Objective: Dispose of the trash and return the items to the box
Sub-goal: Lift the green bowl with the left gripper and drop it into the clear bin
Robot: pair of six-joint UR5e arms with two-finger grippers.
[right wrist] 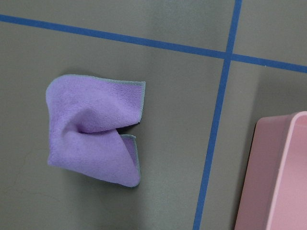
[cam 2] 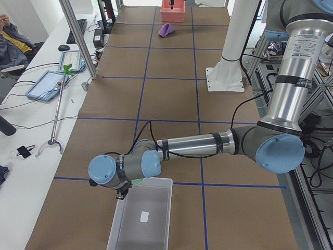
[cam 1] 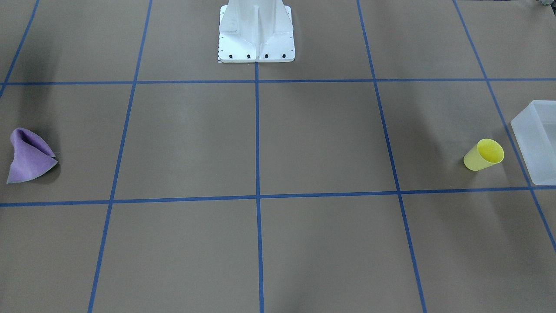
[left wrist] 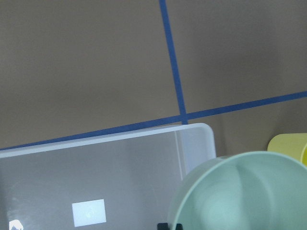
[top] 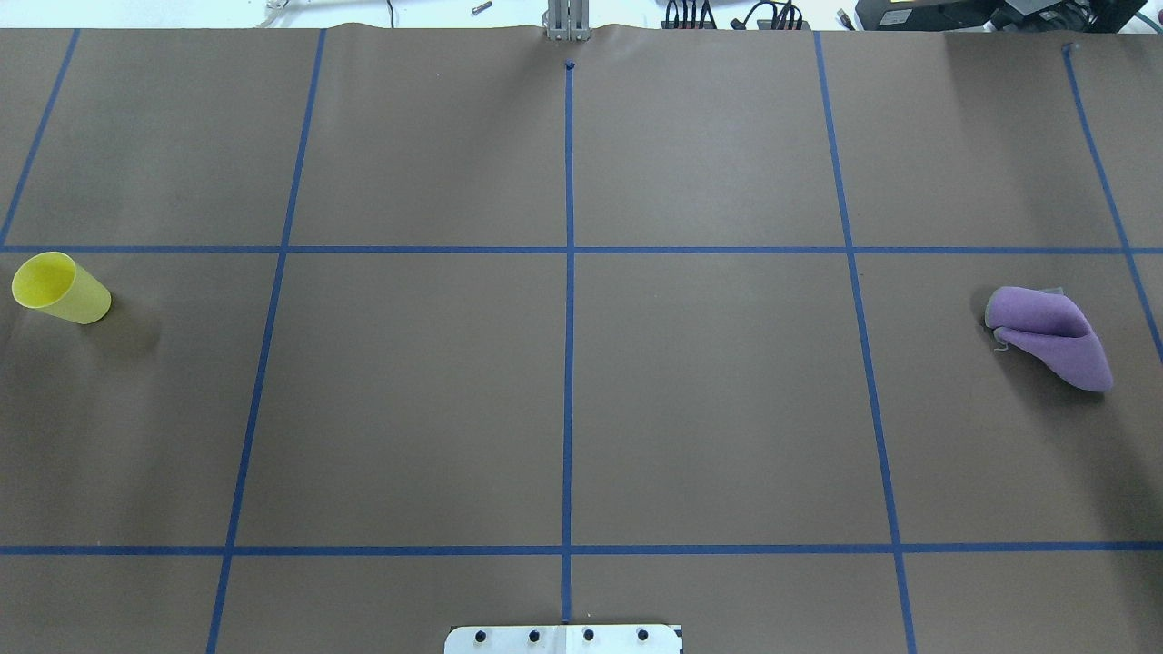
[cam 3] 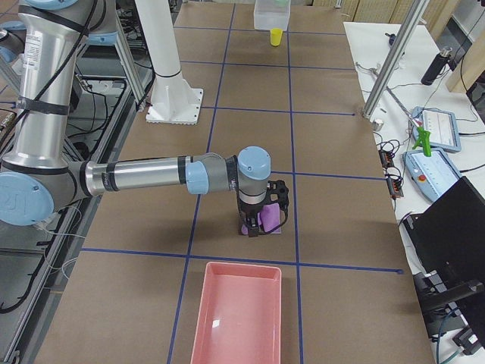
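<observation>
The mint-green bowl (left wrist: pixel 244 191) fills the lower right of the left wrist view, hanging over the corner of the translucent white box (left wrist: pixel 96 177). My left gripper (left wrist: pixel 170 226) is shut on its rim, with only the dark fingertips showing. The yellow cup (cam 1: pixel 483 154) stands upright on the table beside the box (cam 1: pixel 534 143). It also shows in the left wrist view (left wrist: pixel 288 146). The purple cloth (right wrist: pixel 93 129) lies crumpled on the table. My right gripper (cam 3: pixel 261 221) hovers right over the cloth (cam 3: pixel 269 221). It is open.
A pink tray (cam 3: pixel 236 315) lies just past the cloth; its rim also shows in the right wrist view (right wrist: pixel 278 177). The white robot base (cam 1: pixel 256 32) stands at the table's robot side. Blue tape lines grid the brown table.
</observation>
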